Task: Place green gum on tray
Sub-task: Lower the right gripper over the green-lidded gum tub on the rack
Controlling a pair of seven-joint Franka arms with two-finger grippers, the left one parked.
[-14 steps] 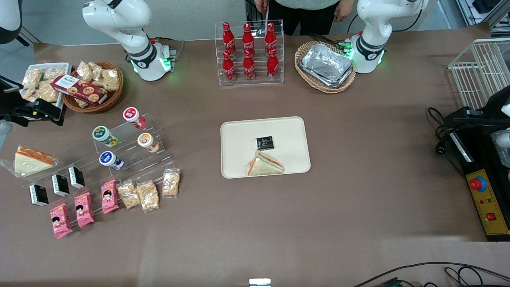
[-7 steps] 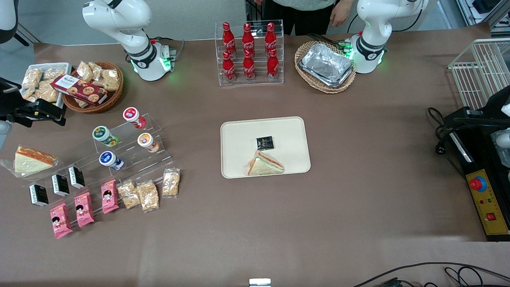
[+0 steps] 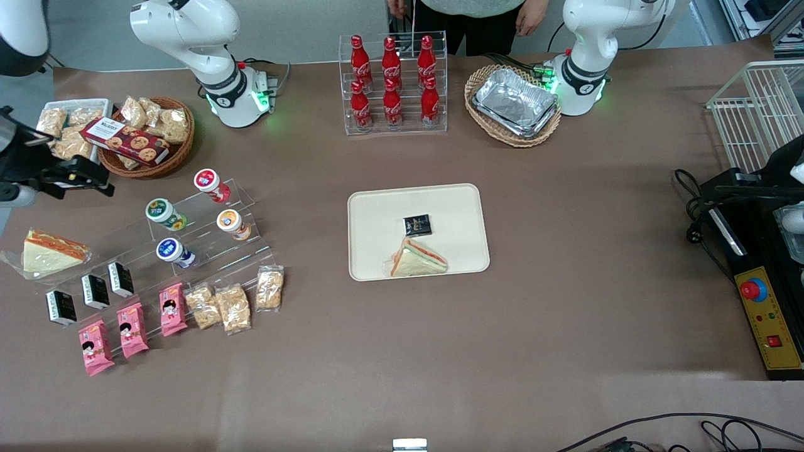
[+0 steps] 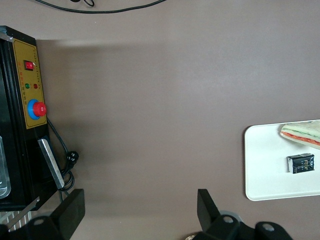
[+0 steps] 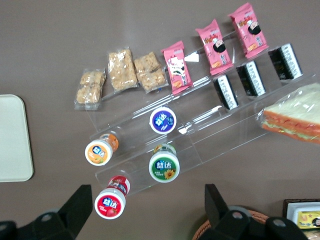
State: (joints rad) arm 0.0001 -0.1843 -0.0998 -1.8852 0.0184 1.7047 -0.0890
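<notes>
On the clear stepped rack (image 3: 188, 232) toward the working arm's end of the table, the green gum (image 3: 164, 213) (image 5: 163, 167) is sitting on a step, lid up, with the red-lidded canister (image 3: 210, 184) farther from the front camera, the orange-lidded canister (image 3: 233, 224) beside it and the blue-lidded canister (image 3: 174, 251) nearer the camera. The gripper (image 3: 88, 177) (image 5: 145, 210) is hanging in the air at the table's edge near the wicker basket of snacks (image 3: 147, 135), well apart from the gum, fingers spread wide and gripping nothing. The tray (image 3: 377, 213) (image 5: 12, 145) is lying mid-table, holding a wrapped sandwich (image 3: 418, 258) and a small black packet (image 3: 418, 224), well apart from the rack.
</notes>
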